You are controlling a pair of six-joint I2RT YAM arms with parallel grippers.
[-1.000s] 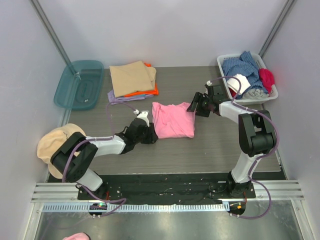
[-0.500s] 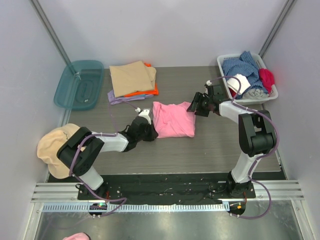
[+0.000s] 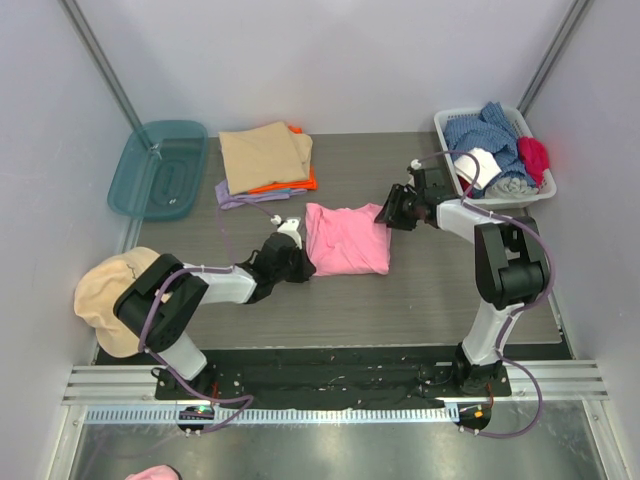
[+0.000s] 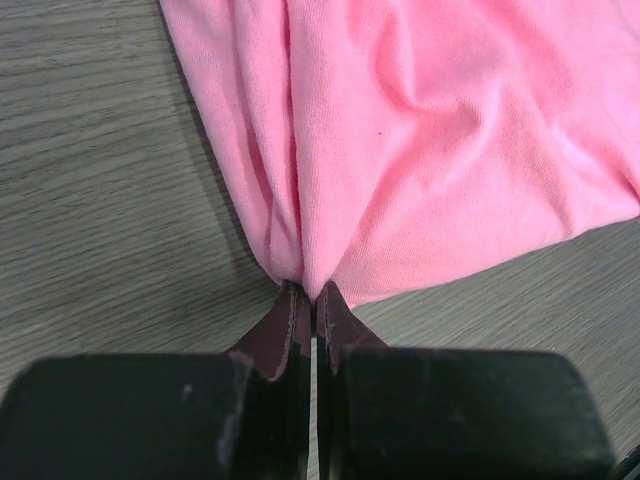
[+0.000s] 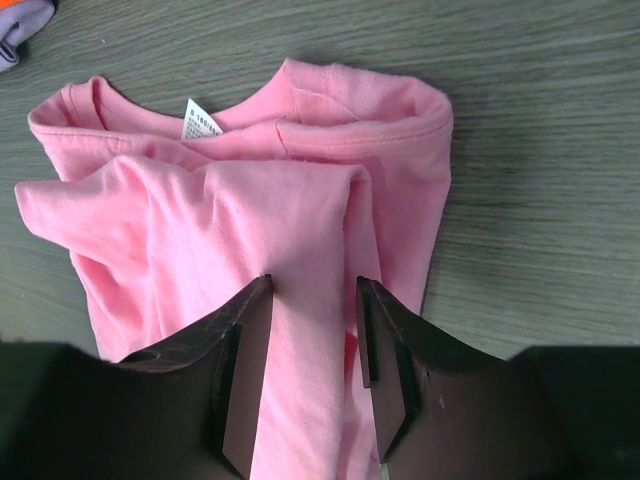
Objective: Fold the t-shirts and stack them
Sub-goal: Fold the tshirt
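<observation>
The bright pink t-shirt (image 3: 346,240) lies partly folded in the middle of the table. My left gripper (image 3: 305,263) is shut on its near left edge, and the left wrist view shows the cloth (image 4: 430,130) pinched between the fingertips of that gripper (image 4: 312,296). My right gripper (image 3: 386,214) is open at the shirt's far right corner. In the right wrist view that gripper (image 5: 313,292) straddles a raised fold of the pink shirt (image 5: 250,200). The tan shirt (image 3: 265,153) lies folded on top of the orange shirt (image 3: 302,184) and the lilac shirt (image 3: 233,196) at the back.
A teal bin (image 3: 160,168) stands at the back left. A white basket (image 3: 553,190) of mixed clothes stands at the back right. A round tan cap (image 3: 112,290) lies at the left edge by the left arm's base.
The left gripper has shifted slightly up and toward the pink shirt's edge. The right gripper has stayed almost in place. The shirt has hardly moved.
</observation>
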